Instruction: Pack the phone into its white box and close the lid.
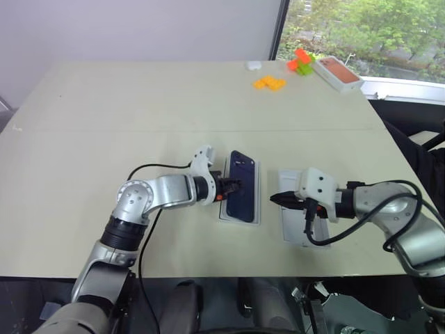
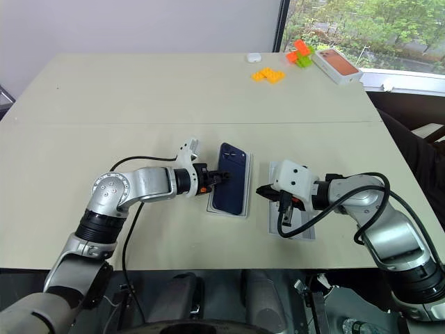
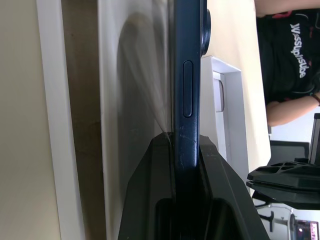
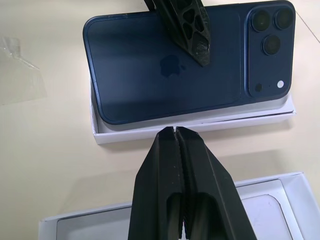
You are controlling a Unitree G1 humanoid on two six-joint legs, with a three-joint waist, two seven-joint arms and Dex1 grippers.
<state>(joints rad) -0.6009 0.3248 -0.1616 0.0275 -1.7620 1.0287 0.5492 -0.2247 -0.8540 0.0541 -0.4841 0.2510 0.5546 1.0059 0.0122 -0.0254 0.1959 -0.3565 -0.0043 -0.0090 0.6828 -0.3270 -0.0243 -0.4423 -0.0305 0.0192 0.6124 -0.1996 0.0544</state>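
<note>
- The phone [image 1: 243,186] is lying back-up over the white box [image 1: 224,209] on the counter [image 1: 104,125], long axis running away from the robot, cameras at the far end.
- The left gripper [image 1: 234,186], reaching in level, is pinching the phone's long edge.
- The right gripper [image 1: 275,198], fingers pressed together, is hanging above the lid [image 1: 290,233].

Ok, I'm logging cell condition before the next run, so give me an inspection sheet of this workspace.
Surface: beige table, bare in the middle.
Job's things: navy phone tilted over the white box, not seated; lid beside it, open side up.
Clutter: orange bricks, orange and green blocks, white box with orange-red top, small white item, all at the far edge.
Grippers: left claw shut on the phone's edge; right claw shut, empty, above the lid.
Cables: black cable on the left arm, another looped at the right wrist.
Surroundings: window at the far right.
</note>
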